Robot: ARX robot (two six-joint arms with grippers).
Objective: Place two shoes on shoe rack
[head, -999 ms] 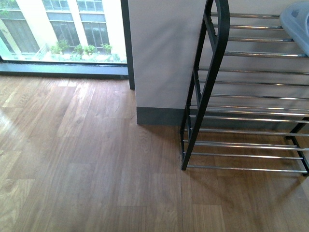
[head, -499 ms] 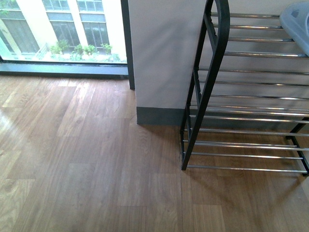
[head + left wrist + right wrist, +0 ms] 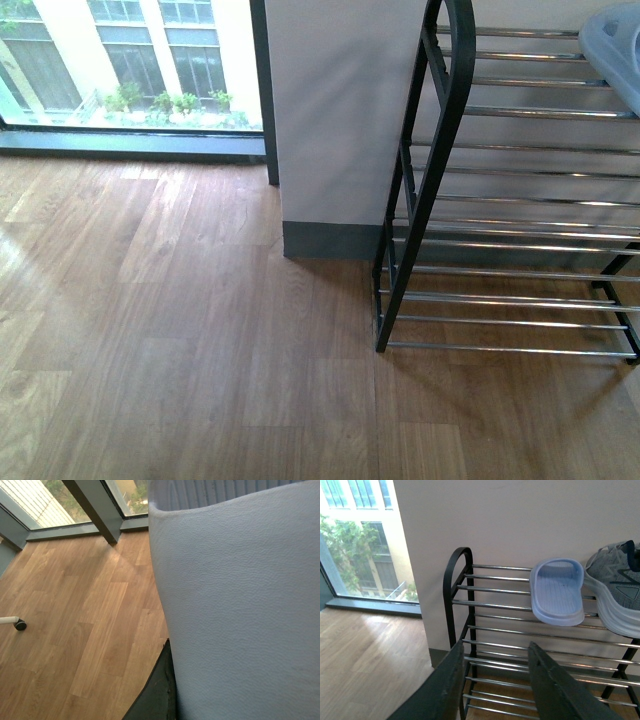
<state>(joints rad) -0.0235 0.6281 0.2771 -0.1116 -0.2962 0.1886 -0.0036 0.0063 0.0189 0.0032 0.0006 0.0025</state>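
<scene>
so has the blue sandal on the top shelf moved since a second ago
No. In the front view the pale blue sandal sits at the same spot against the shoe rack's top rods.

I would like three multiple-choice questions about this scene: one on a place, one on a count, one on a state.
1. Where does the pale blue sandal lie in the right wrist view?
A. on the floor
B. on the rack's top shelf
C. on the window sill

2. How many shoes lie on that shelf?
A. one
B. four
C. two

3. How is the right claw?
A. open and empty
B. shut on a shoe
C. shut on a rod

Answers:
1 B: the sandal rests on the upper rods of the rack.
2 C: only the sandal and a grey sneaker are there.
3 A: the right claw has its fingers apart with nothing between them.
</scene>
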